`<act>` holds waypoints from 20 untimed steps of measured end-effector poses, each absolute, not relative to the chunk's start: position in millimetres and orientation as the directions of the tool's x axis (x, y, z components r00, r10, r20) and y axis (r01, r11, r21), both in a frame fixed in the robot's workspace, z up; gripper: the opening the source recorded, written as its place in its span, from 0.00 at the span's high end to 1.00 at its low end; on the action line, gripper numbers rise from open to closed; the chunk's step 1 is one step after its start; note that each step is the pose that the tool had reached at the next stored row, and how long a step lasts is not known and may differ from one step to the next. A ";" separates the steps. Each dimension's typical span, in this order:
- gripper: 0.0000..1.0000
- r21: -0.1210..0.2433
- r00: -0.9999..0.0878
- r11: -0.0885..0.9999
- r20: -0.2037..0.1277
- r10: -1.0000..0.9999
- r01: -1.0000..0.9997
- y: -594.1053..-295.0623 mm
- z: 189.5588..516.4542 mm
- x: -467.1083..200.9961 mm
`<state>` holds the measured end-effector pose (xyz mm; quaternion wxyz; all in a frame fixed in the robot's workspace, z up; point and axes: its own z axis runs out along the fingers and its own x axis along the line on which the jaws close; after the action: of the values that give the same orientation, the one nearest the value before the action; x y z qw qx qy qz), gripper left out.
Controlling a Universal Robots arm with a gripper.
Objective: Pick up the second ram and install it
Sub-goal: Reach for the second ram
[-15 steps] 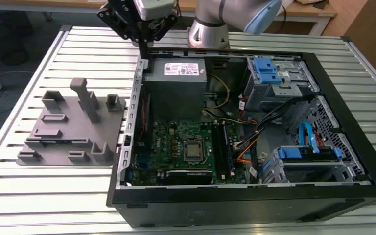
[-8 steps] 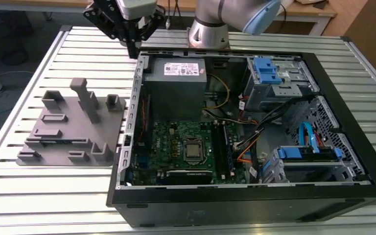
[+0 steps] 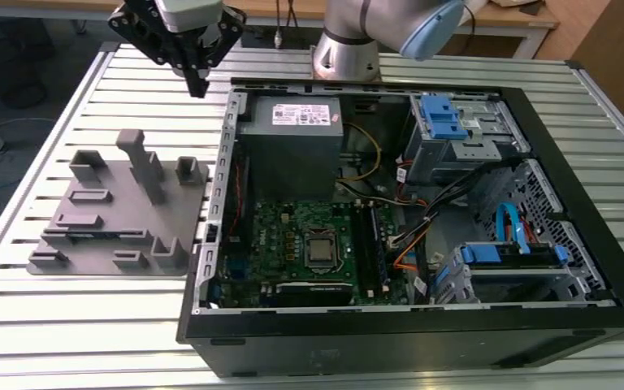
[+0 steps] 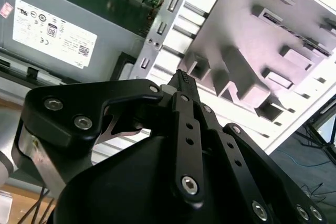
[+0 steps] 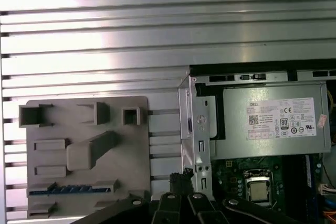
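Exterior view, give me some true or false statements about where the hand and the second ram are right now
1. The hand hangs over the table, outside the computer case. True.
2. The hand is holding the second ram. False: the hand is empty, and the ram lies in the grey fixture plate.
3. The grey fixture plate sits inside the computer case. False: it rests on the table, on the exterior view's left of the case.
4. The case is open, with its motherboard exposed. True.
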<state>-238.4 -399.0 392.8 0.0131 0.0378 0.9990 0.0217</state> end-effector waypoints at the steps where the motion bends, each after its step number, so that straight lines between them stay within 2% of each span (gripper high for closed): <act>1: 0.89 0.044 -0.997 0.996 -0.025 0.076 0.075 -398.9 392.8 -241.5; 20: 0.89 0.044 -0.997 0.996 -0.025 0.076 0.075 -398.9 392.0 -287.6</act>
<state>-287.6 -398.9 392.0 0.0131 0.0379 0.9990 0.0217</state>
